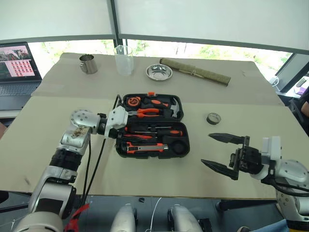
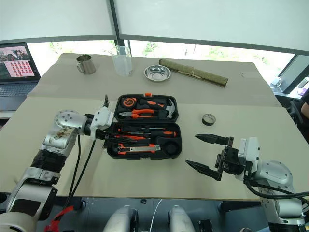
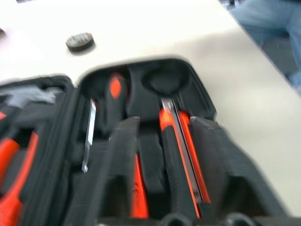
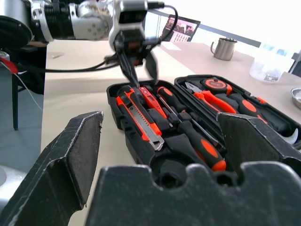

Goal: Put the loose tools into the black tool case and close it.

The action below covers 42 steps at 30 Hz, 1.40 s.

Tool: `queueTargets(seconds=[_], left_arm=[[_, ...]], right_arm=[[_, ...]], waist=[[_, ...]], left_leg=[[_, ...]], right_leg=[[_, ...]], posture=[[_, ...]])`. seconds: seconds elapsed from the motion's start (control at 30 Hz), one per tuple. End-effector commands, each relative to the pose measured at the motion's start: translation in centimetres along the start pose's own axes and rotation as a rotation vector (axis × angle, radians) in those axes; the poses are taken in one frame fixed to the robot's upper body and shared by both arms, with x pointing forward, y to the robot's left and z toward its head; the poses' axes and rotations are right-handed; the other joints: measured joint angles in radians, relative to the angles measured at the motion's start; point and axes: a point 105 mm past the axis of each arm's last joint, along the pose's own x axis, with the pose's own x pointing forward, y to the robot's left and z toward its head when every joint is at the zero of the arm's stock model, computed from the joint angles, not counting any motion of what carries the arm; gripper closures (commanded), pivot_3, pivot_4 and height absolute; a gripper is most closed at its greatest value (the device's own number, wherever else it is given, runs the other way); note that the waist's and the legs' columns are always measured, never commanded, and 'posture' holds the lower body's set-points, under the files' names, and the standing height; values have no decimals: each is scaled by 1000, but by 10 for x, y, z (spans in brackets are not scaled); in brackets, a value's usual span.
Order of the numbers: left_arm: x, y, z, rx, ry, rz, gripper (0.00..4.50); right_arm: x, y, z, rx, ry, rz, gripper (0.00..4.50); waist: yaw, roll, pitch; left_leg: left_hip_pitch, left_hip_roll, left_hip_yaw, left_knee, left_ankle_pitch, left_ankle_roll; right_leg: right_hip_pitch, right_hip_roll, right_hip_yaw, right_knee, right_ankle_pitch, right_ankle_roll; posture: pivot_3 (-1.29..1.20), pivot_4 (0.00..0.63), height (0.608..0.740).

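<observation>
The black tool case (image 1: pixel 187 145) lies open in the middle of the table. Its far half holds pliers, a hammer and a tape measure. In the near half lie the orange-and-black utility knife (image 1: pixel 145 148), a black-and-orange screwdriver (image 1: pixel 164 132) and the slim orange tester screwdriver (image 4: pixel 150 98). A round recess (image 1: pixel 179 147) at the right end is empty. The small dark tape roll (image 1: pixel 214 118) lies loose on the table to the right of the case. My left gripper (image 4: pixel 142 75) hangs just over the case's left end, fingers a little apart, nothing between them. My right gripper (image 1: pixel 206 149) stands wide open and empty right of the case.
Along the table's far side stand a metal mug (image 1: pixel 88 63), a clear beaker (image 1: pixel 124 59), a steel bowl (image 1: pixel 159 72) and an olive rolled mat (image 1: pixel 194 71). A laptop (image 1: pixel 17 72) sits at the far left. A person in jeans (image 3: pixel 273 28) is beyond the right edge.
</observation>
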Motion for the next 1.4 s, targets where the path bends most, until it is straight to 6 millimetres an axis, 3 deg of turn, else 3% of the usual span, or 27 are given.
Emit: queueTargets(seconds=[0.03, 0.27, 0.47, 0.63, 0.73, 0.8, 0.9, 1.0, 1.07, 1.17, 1.23, 1.4], left_arm=[[11, -6, -14, 5, 35, 3, 4432], [28, -10, -29, -25, 107, 7, 4475], [43, -18, -44, -267, 149, 14, 4475], [41, -23, -59, -303, 212, 32, 4475], [40, -9, -29, -173, -7, 117, 4475], [27, 1, -2, -108, -171, 210, 3957], [8, 6, 10, -48, -226, 307, 2975], [-34, -2, 33, -84, -393, 311, 1880], [-60, -7, 37, -102, -447, 354, 1056], [-89, -21, 24, -124, -411, 422, 72], [-100, -31, 16, -162, -397, 444, 72], [-101, -35, 26, -163, -436, 417, 72]], right_arm=[[3, 0, 6, -39, -24, 7, 0], [7, 2, 8, -40, -32, 15, 0], [9, 5, 9, -36, -38, 6, 0], [8, 4, 10, -37, -31, -7, 0], [0, -1, 11, -54, -7, -49, 0], [-13, -9, 9, -53, 23, -119, 0], [-35, -20, 3, -27, 51, -231, 0], [-79, -31, -17, -3, 143, -412, 0], [-98, -33, -28, 12, 191, -497, 0], [-120, -34, -45, 17, 259, -610, 0], [-127, -36, -55, 13, 334, -651, 0], [-91, -76, -58, 88, 504, -602, 0]], waist=[[0, 0, 0], [13, 1, -1], [15, 5, -3], [15, 8, -5], [14, 12, -8], [13, 12, -8], [10, 11, -7], [8, 11, -7], [4, 11, -7], [-10, 13, -8], [-16, 15, -9], [-22, 15, -8]], left_leg=[[0, 0, 0, 0, 0, 0], [1, 0, -1, 1, 0, 0], [5, -1, -2, 2, 0, 0], [10, -2, -3, 2, 0, 0], [11, -2, -3, 2, 0, 0], [11, -2, -3, 2, 0, 0], [6, -1, -3, 2, 0, 0], [1, -1, -3, 2, 0, 0], [1, -1, -3, 0, 0, 0], [2, 0, -2, -1, 0, 0], [3, 0, -2, -2, 0, 0], [3, 0, 1, 0, 1, -1]], right_leg=[[0, 0, 0, 0, 0, 0], [3, 0, 0, 0, 0, 0], [7, 0, 0, 0, 0, 1], [14, 0, 0, -1, -1, 3], [16, 0, 0, -2, -1, 3], [15, -1, 1, -2, -1, 2], [10, 0, 0, -1, 0, 2], [4, 0, 1, 0, 0, 1], [2, 0, 1, 0, 0, 1], [2, 0, 1, 0, -1, 0], [3, 0, 2, 0, -1, 0], [2, 0, 4, 0, -1, 0]], posture=[[0, 150, 740], [0, 150, 740], [0, 150, 740], [0, 150, 740], [0, 150, 740], [0, 150, 740], [0, 150, 740], [0, 150, 740], [0, 150, 740], [0, 150, 740], [0, 150, 740], [0, 150, 740]])
